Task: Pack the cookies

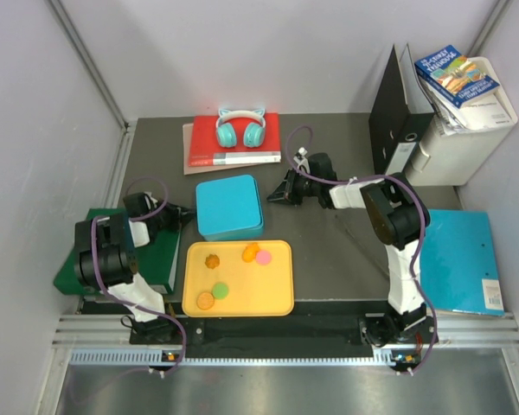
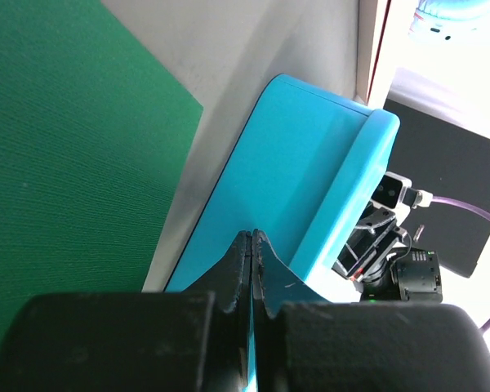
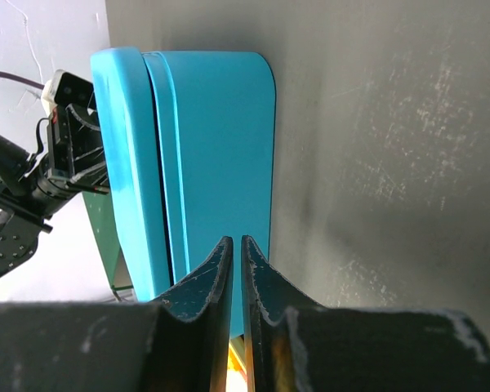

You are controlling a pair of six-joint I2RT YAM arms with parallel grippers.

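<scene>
On the tray [image 1: 279, 294], yellow, at lower centre of the top view: five cookies [image 1: 250, 253], all flat and loose. Toward the tray's upper edge, a scalloped orange one at the left, then a plain orange one touching a pink one at its right. Toward the lower left corner, a green one just above and right of another orange one, the two touching or nearly so. Just above the tray, at mid-frame, a blue box [image 1: 229, 206] with rounded corners, lid on, standing on the dark table [image 1: 337, 259]. At the box's left edge, the left jaws, pressed fully together on nothing, tips pointing at the box's side in the left wrist view. Beneath that arm, a green folder [image 1: 73, 264] at the left edge of the table. Just right of the box's upper right corner, the right jaws, drawn in to a thin slit with nothing between, tips close to the box wall; touching or not, cannot tell. At upper centre, teal headphones [image 1: 240, 128] resting on a red book [image 1: 209, 138]. At upper right, a black binder [image 1: 398, 112] beside a white bin [image 1: 467, 143] with books on top. At the right edge, a blue folder [image 1: 463, 255] lying flat.
</scene>
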